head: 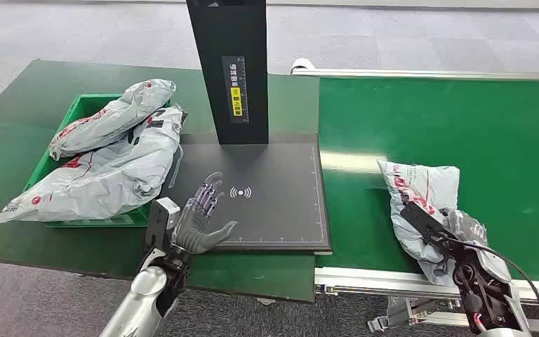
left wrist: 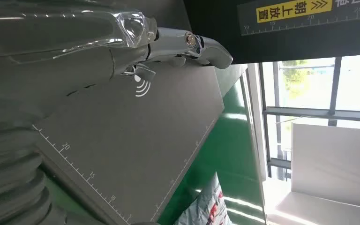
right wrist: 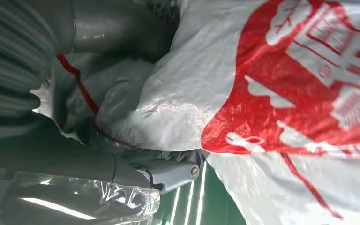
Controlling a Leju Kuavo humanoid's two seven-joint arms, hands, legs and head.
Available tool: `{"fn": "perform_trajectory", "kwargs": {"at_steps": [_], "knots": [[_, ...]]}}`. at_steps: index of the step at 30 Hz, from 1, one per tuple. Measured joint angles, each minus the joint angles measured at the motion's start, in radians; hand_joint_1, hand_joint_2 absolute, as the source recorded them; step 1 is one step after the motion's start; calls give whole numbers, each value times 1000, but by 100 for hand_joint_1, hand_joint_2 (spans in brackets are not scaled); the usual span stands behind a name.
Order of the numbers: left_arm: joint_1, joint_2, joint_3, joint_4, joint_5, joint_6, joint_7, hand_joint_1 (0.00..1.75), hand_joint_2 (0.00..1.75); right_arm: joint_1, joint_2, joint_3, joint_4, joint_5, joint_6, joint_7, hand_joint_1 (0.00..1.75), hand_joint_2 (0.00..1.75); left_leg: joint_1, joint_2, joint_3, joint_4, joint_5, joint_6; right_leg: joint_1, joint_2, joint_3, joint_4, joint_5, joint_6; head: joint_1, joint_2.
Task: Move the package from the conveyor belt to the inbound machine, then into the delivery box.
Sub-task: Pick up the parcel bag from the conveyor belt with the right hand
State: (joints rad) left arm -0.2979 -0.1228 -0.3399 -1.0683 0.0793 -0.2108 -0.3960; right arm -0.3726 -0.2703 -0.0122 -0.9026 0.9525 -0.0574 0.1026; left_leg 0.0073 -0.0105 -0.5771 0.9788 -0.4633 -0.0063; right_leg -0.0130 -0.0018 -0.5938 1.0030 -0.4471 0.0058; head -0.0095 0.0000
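Observation:
A grey plastic package with red print lies crumpled on the green conveyor belt at the right. My right hand is on its near end. In the right wrist view the bag is bunched between the thumb and the fingers, so the hand holds it. My left hand hovers open, fingers spread, over the near left part of the inbound machine's black platform. In the left wrist view its fingers stretch above the scan mark.
The machine's black pillar rises at the back of the platform. A green delivery box at the left holds two grey packages that overhang its rim. A metal rail edges the belt's near side.

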Motion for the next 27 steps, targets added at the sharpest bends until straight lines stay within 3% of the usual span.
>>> {"fn": "perform_trajectory", "kwargs": {"at_steps": [6, 20, 24, 27], "knots": [[4, 0, 7, -12, 0, 6, 0, 0, 175, 0, 26, -9, -34, -42, -52, -38, 175, 175, 0, 0, 0, 0, 0, 0, 0, 0, 0, 0, 0, 0, 0, 0], [7, 0, 14, -20, 0, 13, -2, 0, 175, 0, 58, -19, -63, -63, -68, -61, 175, 175, 0, 0, -1, 0, 0, 0, 0, 0, -1, 0, 0, 0, 0, 0], [12, 0, 19, -38, -1, 45, -34, 0, 175, 3, 65, -23, -82, -119, -98, -114, 175, 175, 0, 0, -1, 0, 0, 0, 0, 0, -1, 0, 0, 0, 0, 0], [19, 0, 26, -68, -9, 104, -79, 0, 175, 13, 73, -28, -120, -193, -148, -200, 175, 175, 0, 0, -1, 0, 0, 0, 0, 0, -1, 0, 0, 0, 0, 0]]}}
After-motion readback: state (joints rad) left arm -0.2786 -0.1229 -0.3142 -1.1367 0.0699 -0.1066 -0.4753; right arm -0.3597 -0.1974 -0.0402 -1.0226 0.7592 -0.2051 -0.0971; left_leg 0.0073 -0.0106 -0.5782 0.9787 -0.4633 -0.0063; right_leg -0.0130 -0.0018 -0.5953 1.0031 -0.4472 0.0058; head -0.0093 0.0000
